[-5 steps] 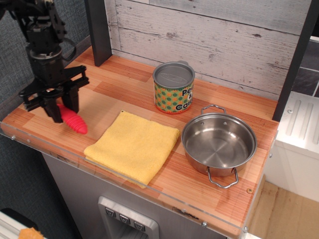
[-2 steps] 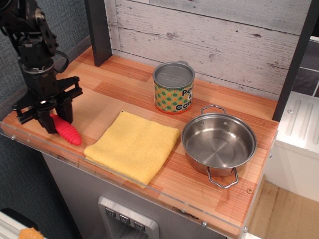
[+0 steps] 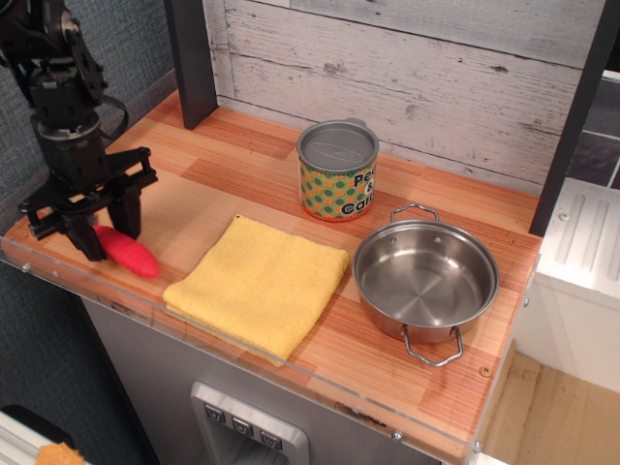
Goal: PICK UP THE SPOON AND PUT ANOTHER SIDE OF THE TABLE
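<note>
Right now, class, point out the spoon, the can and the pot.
spoon (image 3: 129, 252), the only view, middle of its red handle
can (image 3: 336, 190), the only view, patterned side wall
pot (image 3: 372, 295), the only view, left outer wall

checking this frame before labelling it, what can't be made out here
- Spoon: only the red handle shows; the bowl end sits behind the pincer, so the actual grip is hidden.
- Pincer: whether it clamps the handle cannot be told.
- Can: the label text wraps out of sight around its right side.
- Arm: cut off by the top left edge.
- Table: its far left corner is behind the arm.
</note>
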### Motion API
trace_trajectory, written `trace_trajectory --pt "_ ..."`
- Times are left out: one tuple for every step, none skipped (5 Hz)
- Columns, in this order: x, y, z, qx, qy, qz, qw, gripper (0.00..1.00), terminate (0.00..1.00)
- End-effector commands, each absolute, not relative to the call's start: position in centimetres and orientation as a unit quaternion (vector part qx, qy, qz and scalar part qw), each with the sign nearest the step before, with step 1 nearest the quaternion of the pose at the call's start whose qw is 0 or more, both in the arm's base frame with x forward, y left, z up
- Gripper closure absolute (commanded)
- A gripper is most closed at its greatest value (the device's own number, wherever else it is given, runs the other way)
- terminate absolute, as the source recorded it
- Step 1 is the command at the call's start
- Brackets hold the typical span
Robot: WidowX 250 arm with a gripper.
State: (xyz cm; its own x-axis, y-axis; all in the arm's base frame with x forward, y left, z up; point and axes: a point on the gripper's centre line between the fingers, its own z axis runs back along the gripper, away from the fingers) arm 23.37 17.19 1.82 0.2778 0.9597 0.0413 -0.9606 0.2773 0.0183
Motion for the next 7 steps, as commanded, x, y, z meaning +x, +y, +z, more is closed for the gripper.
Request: trace_trajectory --pt "23.6 18.7 4.1 0.019 -0.037 0.611 0.791 0.0 0.0" --pt "24.5 18.6 6.3 0.016 -0.062 0.607 0.792 0.0 0.0" --pt "25.7 18.2 8.3 0.019 -0.074 0.59 0.804 0.0 0.0" --pt "26.8 17.4 9.7 0.024 -0.072 0.533 0.843 0.0 0.0" --pt "27.9 17.2 10.5 -0.007 -0.043 0.426 0.904 0.0 0.0" --pt "28.6 16.5 10.7 0.004 -0.048 0.338 0.94 0.0 0.0" --pt "28.6 17.5 10.4 -0.032 0.0 0.221 0.975 0.0 1.0"
